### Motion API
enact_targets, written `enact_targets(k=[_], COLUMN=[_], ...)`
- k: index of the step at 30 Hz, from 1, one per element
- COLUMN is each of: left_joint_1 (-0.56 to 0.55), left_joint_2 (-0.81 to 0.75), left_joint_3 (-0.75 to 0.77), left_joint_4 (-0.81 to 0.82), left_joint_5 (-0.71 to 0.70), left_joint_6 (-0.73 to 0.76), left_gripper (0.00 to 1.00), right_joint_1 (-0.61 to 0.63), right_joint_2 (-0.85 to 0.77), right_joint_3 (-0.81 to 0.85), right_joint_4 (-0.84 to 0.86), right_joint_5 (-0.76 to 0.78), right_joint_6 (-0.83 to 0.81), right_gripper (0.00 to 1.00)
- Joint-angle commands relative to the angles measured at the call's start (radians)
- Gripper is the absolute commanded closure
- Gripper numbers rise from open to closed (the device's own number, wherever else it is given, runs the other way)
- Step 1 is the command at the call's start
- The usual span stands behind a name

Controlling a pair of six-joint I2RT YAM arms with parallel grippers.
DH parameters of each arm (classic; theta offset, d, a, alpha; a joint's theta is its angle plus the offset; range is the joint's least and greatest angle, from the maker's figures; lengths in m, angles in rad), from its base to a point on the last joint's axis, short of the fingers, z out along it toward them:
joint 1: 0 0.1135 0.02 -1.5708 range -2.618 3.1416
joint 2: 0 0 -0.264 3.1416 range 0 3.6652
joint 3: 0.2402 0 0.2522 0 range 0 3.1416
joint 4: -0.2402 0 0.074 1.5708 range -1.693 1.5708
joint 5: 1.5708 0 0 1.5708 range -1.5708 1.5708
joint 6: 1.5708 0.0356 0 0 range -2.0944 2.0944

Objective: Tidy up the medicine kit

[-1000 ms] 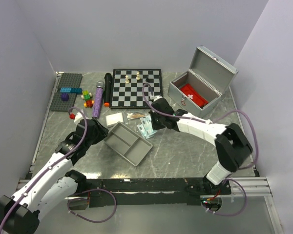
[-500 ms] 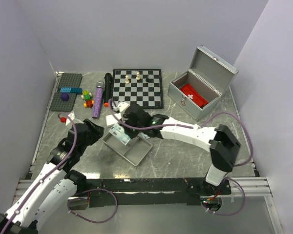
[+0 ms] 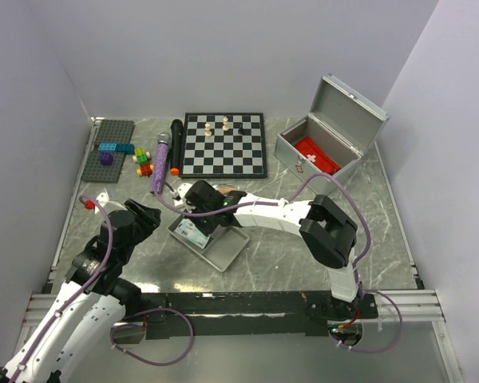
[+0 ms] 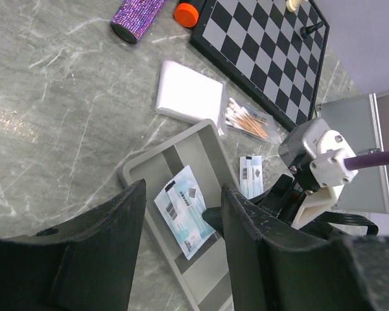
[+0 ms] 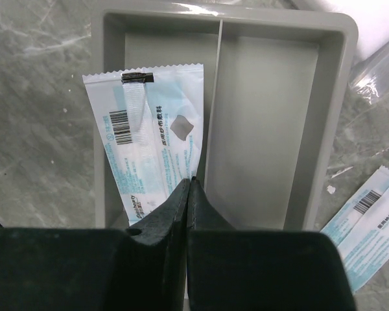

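My right gripper (image 3: pixel 201 225) (image 5: pixel 190 182) is shut on the edge of a white-and-blue sachet (image 5: pixel 146 152). It holds the sachet over the left compartment of the grey divided tray (image 5: pixel 272 129) (image 3: pixel 227 254). The sachet (image 4: pixel 188 210) slants across the tray (image 4: pixel 133 172). My left gripper (image 3: pixel 148 214) (image 4: pixel 183 189) is open and empty, just left of the tray and above the table. The grey medicine box (image 3: pixel 323 171) stands open at the back right with a red item (image 3: pixel 315 155) inside.
More sachets (image 5: pixel 369 217) (image 4: pixel 250 176) lie right of the tray. A white gauze pad (image 4: pixel 189 100) and a bag of cotton swabs (image 4: pixel 246 121) lie behind it. A chessboard (image 3: pixel 223 144), a purple microphone (image 3: pixel 160 163) and toy bricks (image 3: pixel 112 148) fill the back.
My right gripper carried the sachet leftwards from beside the tray to over its left compartment. My left arm drew back to the left, away from the tray.
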State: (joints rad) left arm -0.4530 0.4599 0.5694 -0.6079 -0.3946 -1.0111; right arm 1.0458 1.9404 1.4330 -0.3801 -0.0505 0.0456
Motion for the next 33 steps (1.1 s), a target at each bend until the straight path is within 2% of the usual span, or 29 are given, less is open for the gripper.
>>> enact_targets(k=[1, 3, 6, 7, 10, 13, 18, 23, 33], left_joint_1=[0.004, 0.005, 0.004, 0.004, 0.005, 0.004, 0.004, 0.005, 0.004], left_joint_2=[-0.003, -0.001, -0.001, 0.002, 0.002, 0.006, 0.029, 0.066, 0.108], left_joint_3=[0.030, 0.027, 0.029, 0.029, 0.030, 0.029, 0.021, 0.007, 0.006], left_joint_4=[0.010, 0.013, 0.013, 0.013, 0.014, 0.017, 0.037, 0.074, 0.082], left_joint_5=[-0.018, -0.013, -0.015, -0.015, -0.013, -0.012, 0.013, 0.060, 0.083], left_joint_6=[0.000, 0.002, 0.003, 0.003, 0.005, 0.006, 0.005, 0.000, 0.000], left_gripper=[0.46, 0.46, 0.46, 0.46, 0.46, 0.45, 0.46, 0.46, 0.46], right_joint_1=[0.010, 0.011, 0.011, 0.011, 0.007, -0.026, -0.176, -0.266, -0.285], right_joint_2=[0.014, 0.012, -0.024, -0.049, -0.138, -0.240, -0.373, -0.315, -0.144], right_joint_3=[0.037, 0.037, 0.032, 0.018, -0.020, -0.092, -0.261, -0.316, -0.287], right_joint_4=[0.004, 0.001, 0.007, 0.027, 0.044, 0.069, 0.110, 0.093, 0.098], right_joint_5=[-0.011, -0.009, 0.020, 0.029, 0.090, 0.133, 0.127, 0.147, 0.147], right_joint_6=[-0.020, -0.012, 0.020, 0.029, 0.054, 0.086, 0.189, 0.212, 0.269], right_gripper=[1.00, 0.96, 0.61, 0.53, 0.38, 0.35, 0.39, 0.41, 0.33])
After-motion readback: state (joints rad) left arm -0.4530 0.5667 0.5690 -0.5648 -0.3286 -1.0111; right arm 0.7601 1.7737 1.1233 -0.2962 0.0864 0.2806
